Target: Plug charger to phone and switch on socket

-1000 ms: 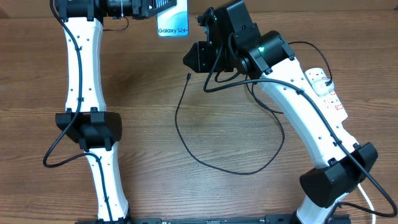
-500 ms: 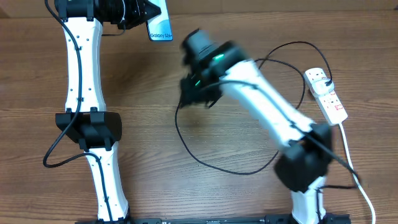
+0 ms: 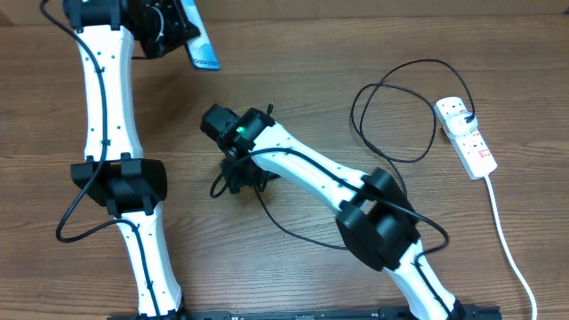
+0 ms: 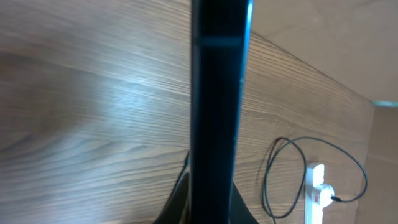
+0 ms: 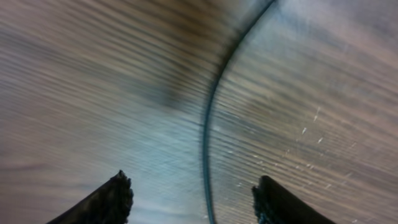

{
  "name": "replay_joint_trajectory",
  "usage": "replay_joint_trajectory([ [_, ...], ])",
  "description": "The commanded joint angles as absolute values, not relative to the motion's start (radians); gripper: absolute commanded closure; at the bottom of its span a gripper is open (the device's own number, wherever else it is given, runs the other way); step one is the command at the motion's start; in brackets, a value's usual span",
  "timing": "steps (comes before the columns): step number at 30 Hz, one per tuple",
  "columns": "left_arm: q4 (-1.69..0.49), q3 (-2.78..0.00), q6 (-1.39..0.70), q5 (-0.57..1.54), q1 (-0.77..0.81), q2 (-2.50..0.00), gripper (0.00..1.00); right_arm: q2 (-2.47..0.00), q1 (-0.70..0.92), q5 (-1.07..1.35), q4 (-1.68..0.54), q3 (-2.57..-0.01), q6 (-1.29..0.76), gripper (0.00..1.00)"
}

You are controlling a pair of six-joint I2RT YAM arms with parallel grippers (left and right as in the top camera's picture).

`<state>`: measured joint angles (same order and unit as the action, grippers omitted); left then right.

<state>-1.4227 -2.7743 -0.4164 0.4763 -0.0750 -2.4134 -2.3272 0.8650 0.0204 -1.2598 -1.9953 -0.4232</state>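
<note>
Now: left hand point(image 3: 167, 27) is clamped shut on the phone point(image 3: 201, 43), which it holds clear of the counter point(image 3: 293, 71). The phone sticks out ahead of that hand, rolled onto its edge. The left wrist view gets only a thin dark side, and overhead shows a sliver of light blue screen.

Right hand point(image 5: 199, 205) is spread fairly wide and holds nothing. The charger point(image 5: 204, 149) cable lies on the counter and runs between its fingertips point(image 5: 115, 198), touching neither as far as the blur lets me tell. I can see the connector tip overhead, just beyond the right hand. The socket point(image 3: 467, 138) sits well apart from the right hand, out on its outer side. A loop of the cable lies near it and the white cord point(image 3: 508, 236) trails off.

Diff vs a second ago:
- The phone was screen-up with the Galaxy text readable. Now it is tilted and has shifted toward the left hand's outer side.
- The right hand was up near the phone and narrower. It has swung down low over the cable and opened up.
- The socket was partly under the right arm and is now fully exposed.

Materials:
- Counter: matte wood grain.
- Cable: thin, round, black.
- Socket: long white plastic strip with a red-and-white label.
- Fingertips: black, rough-edged.
</note>
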Motion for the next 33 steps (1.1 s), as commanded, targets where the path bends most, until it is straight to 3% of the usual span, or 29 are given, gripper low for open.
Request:
replay_joint_trajectory([
  [1, -1.430, -2.796, -0.426, 0.472, -0.088, -2.380, 0.96, -2.383, 0.868, 0.009, -1.292, -2.002, -0.458, 0.49],
  [5, -1.434, -2.796, -0.423, 0.472, -0.089, -2.380, 0.96, -2.398, 0.875, 0.037, -1.338, -1.990, -0.467, 0.64],
  [13, -1.435, -2.796, -0.423, 0.472, -0.089, -2.380, 0.96, -2.398, 0.895, 0.039, -1.353, -1.914, -0.502, 0.63],
  [19, -1.441, -2.796, -0.423, 0.472, -0.089, -2.380, 0.96, -2.398, 0.888, 0.039, -1.455, -1.861, -0.532, 0.96],
  [33, -1.440, -2.796, -0.423, 0.480, -0.089, -2.380, 0.96, -2.378, 0.893, 0.015, -1.696, -1.851, -0.554, 0.96],
])
